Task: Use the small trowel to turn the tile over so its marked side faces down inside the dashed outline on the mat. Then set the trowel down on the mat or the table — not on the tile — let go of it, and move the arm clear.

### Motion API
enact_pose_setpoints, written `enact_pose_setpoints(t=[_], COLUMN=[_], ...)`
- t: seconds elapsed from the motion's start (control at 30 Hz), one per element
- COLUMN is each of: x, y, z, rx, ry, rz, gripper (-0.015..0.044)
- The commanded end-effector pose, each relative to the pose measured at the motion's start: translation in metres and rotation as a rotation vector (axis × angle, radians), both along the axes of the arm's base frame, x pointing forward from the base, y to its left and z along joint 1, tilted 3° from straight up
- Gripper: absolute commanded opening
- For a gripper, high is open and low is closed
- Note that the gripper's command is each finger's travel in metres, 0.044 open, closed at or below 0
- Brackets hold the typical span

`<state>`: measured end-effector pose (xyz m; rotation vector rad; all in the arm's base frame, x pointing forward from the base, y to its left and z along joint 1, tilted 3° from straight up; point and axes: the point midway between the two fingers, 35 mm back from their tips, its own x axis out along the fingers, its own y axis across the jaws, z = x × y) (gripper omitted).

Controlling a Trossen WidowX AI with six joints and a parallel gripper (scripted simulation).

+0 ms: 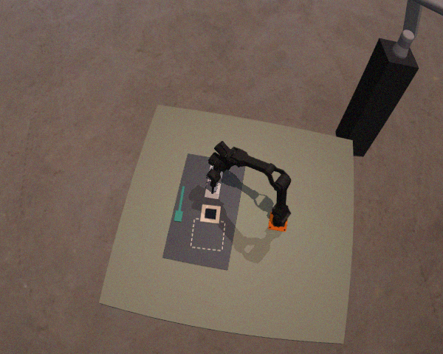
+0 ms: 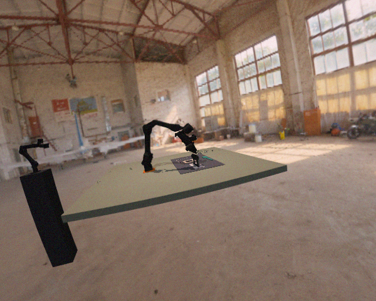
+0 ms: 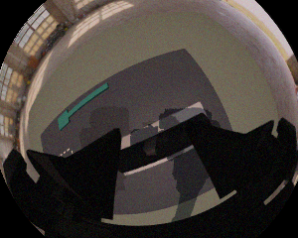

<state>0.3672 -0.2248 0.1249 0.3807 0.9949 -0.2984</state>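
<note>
Jaws on your arm (image 1: 252, 161) stand partly open, a bit past halfway, with nothing between them. They point down over the trowel (image 1: 213, 190), a pale flat plate with a dark handle along its top, lying at the far end of the dark grey mat (image 1: 233, 190). From the top view you can see the fingertips right above that handle. Whether they touch it, you cannot tell. Your wrist view shows the two dark fingers spread on either side of a pale strip of the plate (image 3: 164, 162).

Look next at the tile (image 1: 210, 214). It lies flat on the mat between the trowel and the dashed outline (image 1: 208, 234), with its dark square mark facing up. Its near edge sits on the outline's far edge, and most of the tile is outside it.

You also have a teal long-handled tool (image 1: 180, 203) lying along the mat's left edge, well apart from the jaws. The mat rests on the pale green table (image 1: 290, 266), and the arm's orange base (image 1: 277, 225) stands just right of the mat.
</note>
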Motion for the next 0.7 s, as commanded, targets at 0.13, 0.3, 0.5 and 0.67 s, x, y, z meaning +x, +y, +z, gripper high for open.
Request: enact_pose_setpoints(t=[0.13, 0.3, 0.5, 0.67], x=[-0.006, -0.011, -0.018, -0.024], y=[0.006, 0.008, 0.011, 0.014], z=[-0.004, -0.007, -0.012, -0.016], rx=[0.112, 0.190, 0.298, 0.397], ry=[-0.073, -0.118, -0.171, -0.216], rz=[-0.168, -0.280, -0.433, -0.560], gripper=[0.0300, 0.0300, 0.0300, 0.0300])
